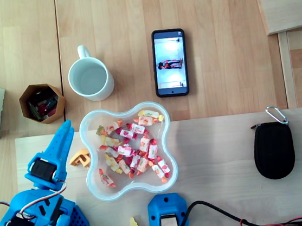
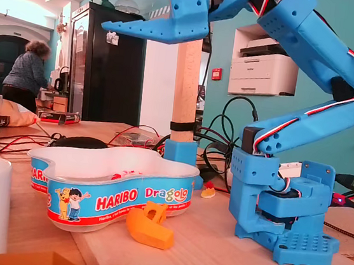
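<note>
**Hovering gripper beside a tub of sweets**

Blue two-finger gripper (image 1: 68,126) (image 2: 102,4), raised well above the table in the fixed view. Its jaws stand partly apart, with a clear gap between them, and they hold nothing. In the overhead view the fingertips lie just outside the rim of the Haribo tub (image 1: 90,171) (image 2: 125,194), at about 10 o'clock from the tub's centre.

An orange plastic piece (image 1: 80,158) (image 2: 149,225) rests on the board at 9 o'clock from the tub, touching or nearly touching its wall, and at about 5 o'clock from the fingertips. The clear, lobed tub holds a heap of wrapped sweets (image 1: 130,148).

Taking directions from the tub in the overhead view:
- a white mug (image 1: 90,79) stands at 11 o'clock
- a brown hexagonal paper cup (image 1: 42,102) stands at 10 o'clock
- a smartphone (image 1: 170,63) lies flat at 1 o'clock
- a black zip case (image 1: 273,150) with a carabiner (image 1: 276,114) lies well apart at 3 o'clock
- a blue socket (image 1: 166,212) carrying a wooden post (image 2: 186,82) sits at 5 o'clock, with two loose sweets (image 1: 135,225) just to its left.
</note>
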